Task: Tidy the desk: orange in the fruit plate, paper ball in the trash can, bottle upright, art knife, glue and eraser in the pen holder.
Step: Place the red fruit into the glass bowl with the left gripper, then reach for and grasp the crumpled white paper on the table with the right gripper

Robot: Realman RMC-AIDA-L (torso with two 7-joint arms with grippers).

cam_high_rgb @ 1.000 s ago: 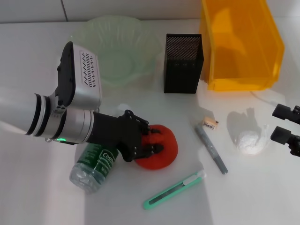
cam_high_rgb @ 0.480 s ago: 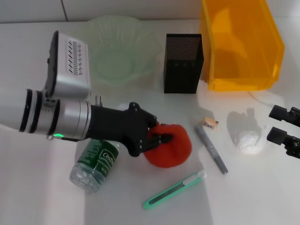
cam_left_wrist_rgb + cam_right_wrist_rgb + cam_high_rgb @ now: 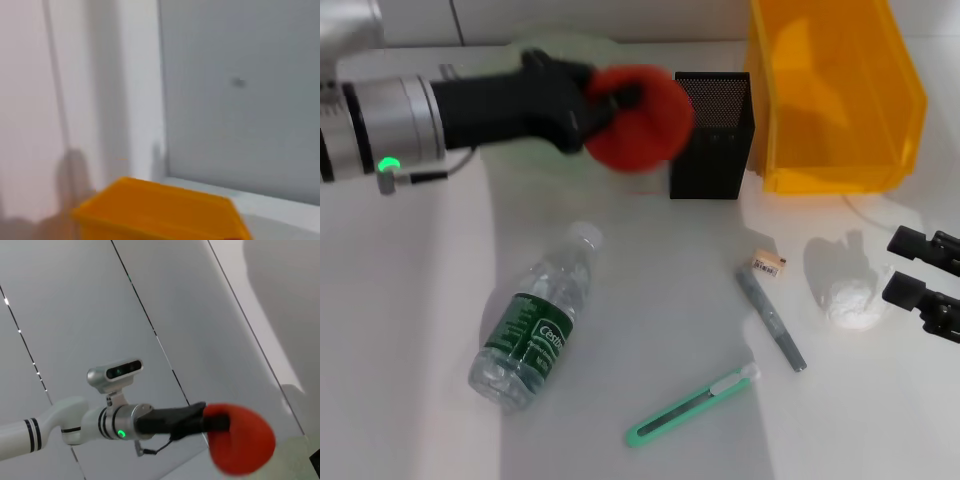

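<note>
My left gripper (image 3: 608, 102) is shut on the orange (image 3: 642, 118) and holds it in the air, in front of the pale green fruit plate (image 3: 565, 42) and just left of the black mesh pen holder (image 3: 712, 122). The right wrist view also shows the orange (image 3: 241, 445) in the left arm's grasp. On the table the bottle (image 3: 535, 320) lies on its side. The green art knife (image 3: 692, 405), grey glue stick (image 3: 771, 322), small eraser (image 3: 769, 264) and white paper ball (image 3: 850, 300) lie to the right. My right gripper (image 3: 912, 265) stays open at the right edge, next to the paper ball.
The yellow trash can (image 3: 835, 95) stands at the back right beside the pen holder; its rim (image 3: 160, 210) appears in the left wrist view. The left arm covers most of the fruit plate.
The left gripper has lifted the orange off the table beside the bottle and carried it up and back toward the fruit plate. The bottle is now uncovered. The right arm has barely moved.
</note>
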